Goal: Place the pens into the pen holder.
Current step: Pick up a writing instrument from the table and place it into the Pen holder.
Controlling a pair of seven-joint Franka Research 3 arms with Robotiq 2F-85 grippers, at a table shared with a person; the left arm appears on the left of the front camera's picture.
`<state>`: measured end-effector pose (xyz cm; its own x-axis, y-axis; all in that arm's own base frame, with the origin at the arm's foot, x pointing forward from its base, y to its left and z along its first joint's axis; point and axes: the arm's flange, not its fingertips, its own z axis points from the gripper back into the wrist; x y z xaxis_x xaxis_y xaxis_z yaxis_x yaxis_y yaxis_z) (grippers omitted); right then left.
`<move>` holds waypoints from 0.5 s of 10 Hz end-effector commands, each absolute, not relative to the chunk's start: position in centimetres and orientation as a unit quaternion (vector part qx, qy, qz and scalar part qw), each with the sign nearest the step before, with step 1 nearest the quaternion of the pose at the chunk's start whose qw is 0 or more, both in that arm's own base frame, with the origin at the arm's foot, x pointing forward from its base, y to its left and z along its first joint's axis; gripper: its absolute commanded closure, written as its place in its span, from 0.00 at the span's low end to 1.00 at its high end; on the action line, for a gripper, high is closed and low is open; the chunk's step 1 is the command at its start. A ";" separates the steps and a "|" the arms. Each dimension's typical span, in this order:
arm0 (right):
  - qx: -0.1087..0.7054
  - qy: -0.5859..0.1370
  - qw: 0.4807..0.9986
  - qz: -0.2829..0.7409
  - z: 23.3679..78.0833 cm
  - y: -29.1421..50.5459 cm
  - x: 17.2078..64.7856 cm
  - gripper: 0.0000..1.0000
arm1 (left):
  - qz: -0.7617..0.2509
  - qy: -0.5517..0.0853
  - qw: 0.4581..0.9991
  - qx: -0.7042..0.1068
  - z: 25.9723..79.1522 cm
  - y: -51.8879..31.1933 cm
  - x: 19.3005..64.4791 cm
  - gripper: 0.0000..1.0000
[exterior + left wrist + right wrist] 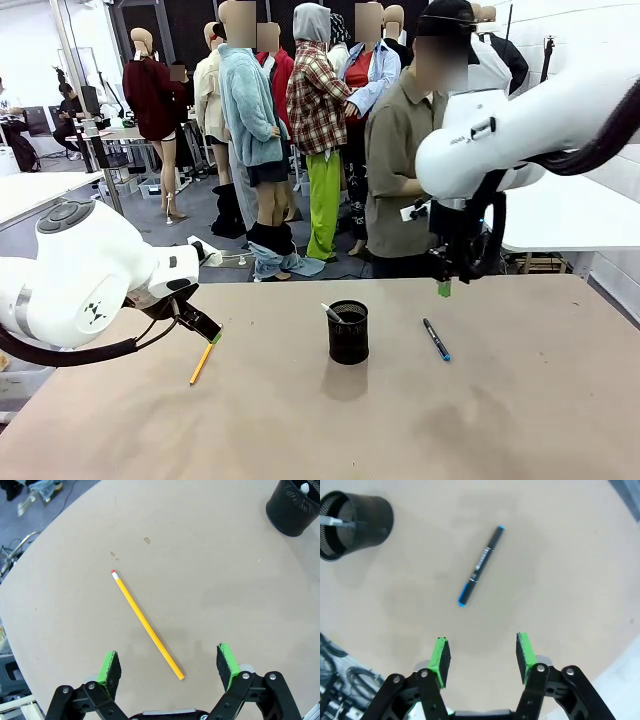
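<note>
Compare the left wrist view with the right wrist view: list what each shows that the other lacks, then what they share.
Left wrist view, not the right: a yellow pencil with a red eraser tip, lying flat ahead of the left arm's open jaws.
Right wrist view, not the left: a dark pen with blue ends, lying flat ahead of the right arm's open jaws.
Both: the black mesh cup with a pale pen standing in it, and the tan table.

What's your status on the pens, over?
Left gripper open above yellow pencil. Right gripper open above blue-tipped pen. One pale pen in pen holder. Nothing blocking.
</note>
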<state>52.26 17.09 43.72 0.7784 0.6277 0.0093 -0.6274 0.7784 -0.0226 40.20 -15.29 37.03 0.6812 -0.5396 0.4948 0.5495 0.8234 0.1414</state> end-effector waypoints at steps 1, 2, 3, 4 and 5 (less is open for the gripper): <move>0.009 0.014 0.949 0.316 42.0 18.2 53.7 0.33 | -0.295 -0.268 0.917 -0.010 37.1 -15.1 40.2 0.00; 0.025 0.027 0.948 0.316 40.6 18.8 54.1 0.33 | -0.295 -0.268 0.917 -0.010 37.1 -15.1 40.2 0.00; 0.040 0.035 0.949 0.311 39.3 19.1 54.3 0.33 | -0.295 -0.268 0.917 -0.010 37.1 -15.1 40.2 0.00; 0.053 0.043 0.949 0.308 37.9 19.6 54.4 0.33 | -0.295 -0.268 0.917 -0.010 37.1 -15.1 40.2 0.00; 0.057 0.055 0.949 0.304 36.6 20.0 54.5 0.33 | -0.295 -0.268 0.917 -0.010 37.1 -15.1 40.2 0.00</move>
